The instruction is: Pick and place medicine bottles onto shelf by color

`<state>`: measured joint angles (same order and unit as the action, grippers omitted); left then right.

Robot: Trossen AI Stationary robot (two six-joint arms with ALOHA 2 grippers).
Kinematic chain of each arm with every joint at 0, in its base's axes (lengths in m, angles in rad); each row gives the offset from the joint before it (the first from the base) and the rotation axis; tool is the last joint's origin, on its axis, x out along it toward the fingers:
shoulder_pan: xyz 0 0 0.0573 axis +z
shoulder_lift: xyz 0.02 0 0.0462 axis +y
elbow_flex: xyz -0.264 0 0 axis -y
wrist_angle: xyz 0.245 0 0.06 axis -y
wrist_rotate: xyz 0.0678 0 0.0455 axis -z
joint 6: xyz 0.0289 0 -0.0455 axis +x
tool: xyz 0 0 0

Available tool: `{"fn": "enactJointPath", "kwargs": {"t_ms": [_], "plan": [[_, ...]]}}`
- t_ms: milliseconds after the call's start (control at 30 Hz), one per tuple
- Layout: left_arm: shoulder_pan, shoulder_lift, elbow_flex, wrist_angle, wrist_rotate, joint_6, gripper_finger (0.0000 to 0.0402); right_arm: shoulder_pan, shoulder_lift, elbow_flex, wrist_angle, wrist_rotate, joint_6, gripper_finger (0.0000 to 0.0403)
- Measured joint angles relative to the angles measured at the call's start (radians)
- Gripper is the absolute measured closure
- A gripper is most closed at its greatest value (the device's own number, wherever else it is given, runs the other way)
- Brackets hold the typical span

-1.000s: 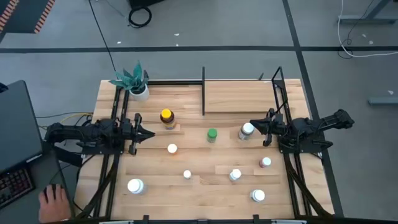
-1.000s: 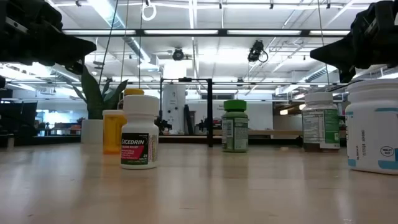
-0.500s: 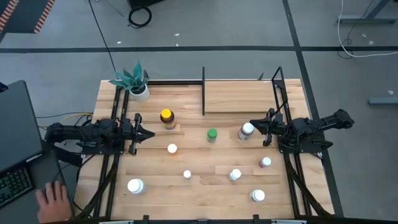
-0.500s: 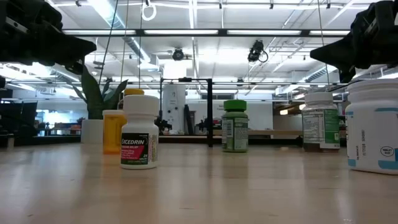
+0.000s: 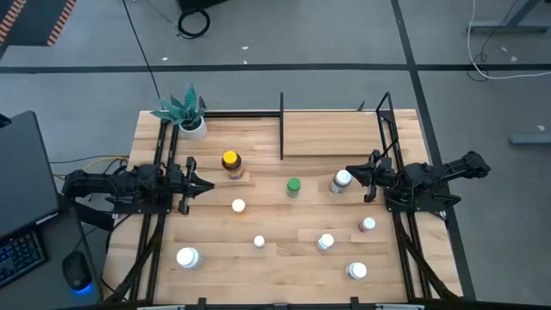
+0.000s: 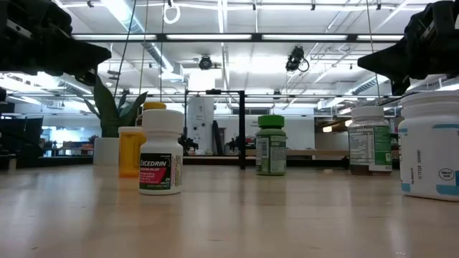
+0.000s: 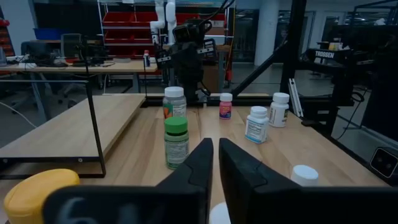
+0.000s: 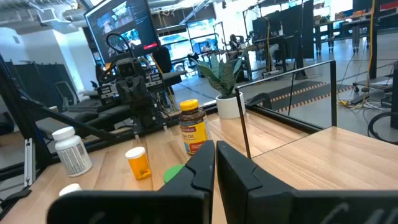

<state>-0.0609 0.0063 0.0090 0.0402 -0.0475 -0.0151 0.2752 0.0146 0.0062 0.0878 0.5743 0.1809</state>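
Left hand (image 5: 200, 186), right hand (image 5: 355, 176): both pressed together, empty; white bottle (image 5: 341, 182) beside right hand, likely toppled on approach

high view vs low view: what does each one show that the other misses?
Only the high view shows the shelf board from above, bare of bottles, the pinkish bottle, and both arms whole: left gripper and right gripper over the table's sides, neither holding anything.

Only the low view shows labels, such as the Excedrin bottle, and the room's ceiling lights.

Both show the yellow-capped amber bottle, the green-capped bottle and the potted plant.
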Motion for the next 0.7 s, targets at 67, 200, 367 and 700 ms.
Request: {"fn": "enactJointPath", "kwargs": {"t_ms": [67,200,367,700], "plan": [[0.0,0.0,0.0,0.0,0.0,-0.007,0.0373,0.0,0.0,0.0,0.0,0.0,0.0,0.038],[0.0,0.0,0.0,0.004,-0.034,-0.05,0.0371,0.0,0.0,0.0,0.0,0.0,0.0,0.038],[0.0,0.0,0.0,0.081,-0.073,-0.054,0.0364,0.0,0.0,0.0,0.0,0.0,0.0,0.038],[0.036,0.076,0.057,0.403,-0.283,-0.003,0.0375,0.0,0.0,0.0,0.0,0.0,0.0,0.038]]}}
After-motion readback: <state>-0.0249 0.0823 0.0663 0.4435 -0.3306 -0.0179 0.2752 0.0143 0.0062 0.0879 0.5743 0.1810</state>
